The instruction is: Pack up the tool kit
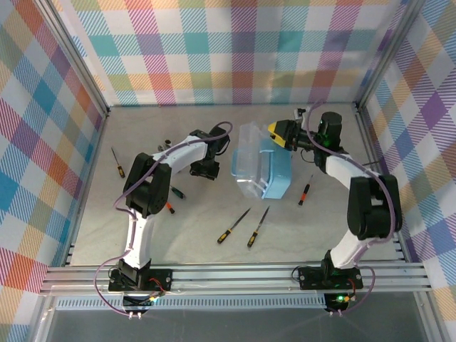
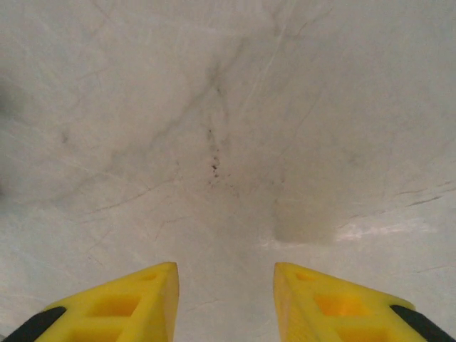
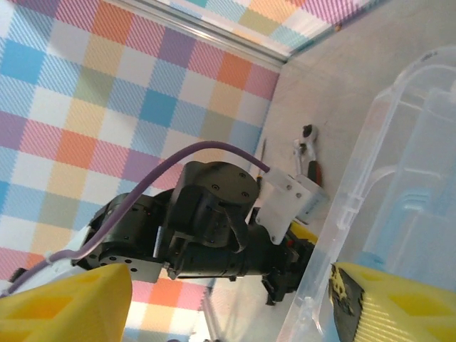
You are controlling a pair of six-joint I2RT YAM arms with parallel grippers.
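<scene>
Your tool kit case [image 1: 274,174] sits a little right of the middle of the counter [image 1: 192,242], its clear lid [image 1: 248,158] swung open toward 9 o'clock. At the case's 12 o'clock your right pincer [image 1: 276,133] gapes wide, the lid's rim between its fingers, nothing clamped. At 9 o'clock your left pincer [image 2: 225,288] points down, narrowly parted over bare counter, holding nothing. A red-handled screwdriver [image 1: 305,190] lies at 4 o'clock. The grey surface is scuffed and scratched; pastel plaid walls [image 1: 235,50] enclose it.
</scene>
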